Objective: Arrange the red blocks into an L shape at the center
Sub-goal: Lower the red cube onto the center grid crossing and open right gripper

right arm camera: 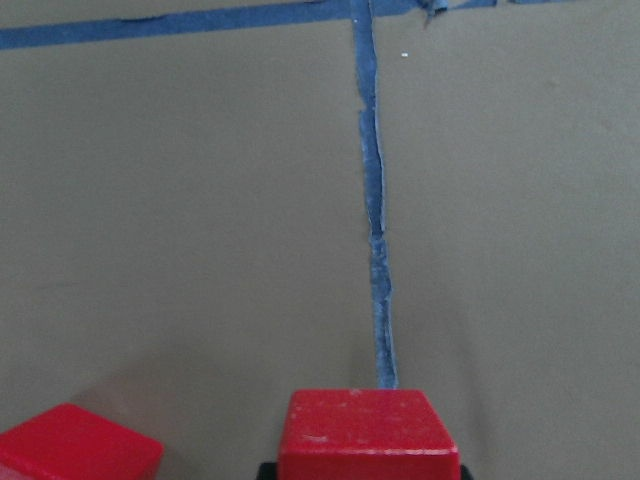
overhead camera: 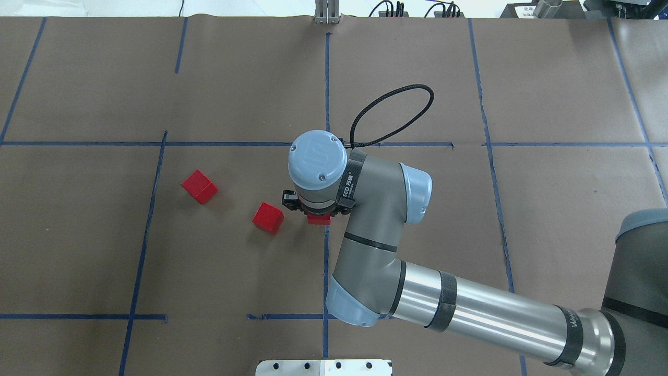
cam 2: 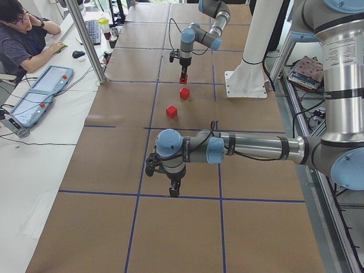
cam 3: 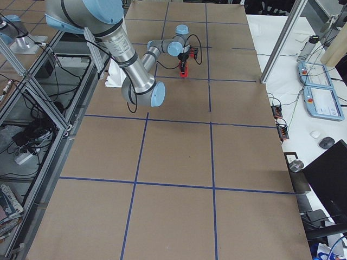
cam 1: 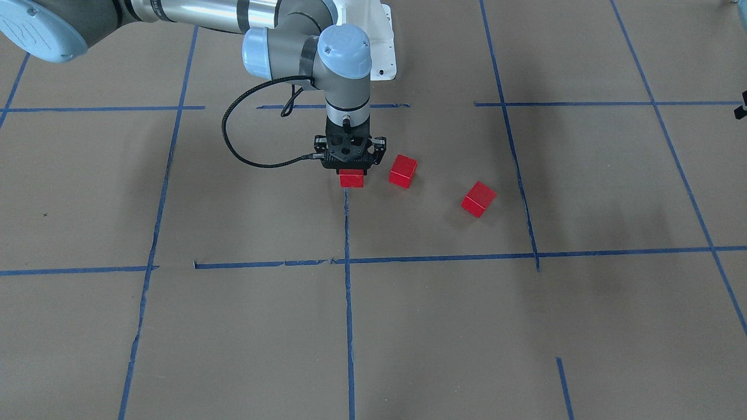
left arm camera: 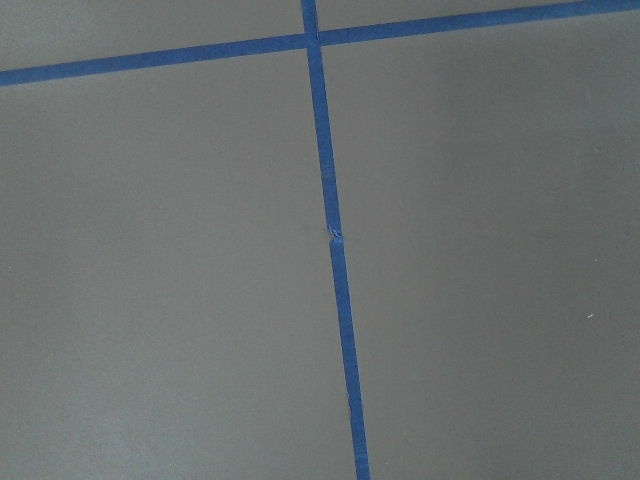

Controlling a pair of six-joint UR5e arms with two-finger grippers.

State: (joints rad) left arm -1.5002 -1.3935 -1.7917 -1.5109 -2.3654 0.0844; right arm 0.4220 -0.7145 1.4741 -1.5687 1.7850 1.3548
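Clamping block in right gripper at centre line. Seeing two more blocks loose nearby. Left gripper open

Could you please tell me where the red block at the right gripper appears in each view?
Front-facing: red block, upper middle.
Overhead: red block, centre.
Exterior left: red block, top middle.
Exterior right: red block, top middle.
Left wrist: not in it.
Right wrist: red block, bottom centre.
Landmark: blue tape line under it.
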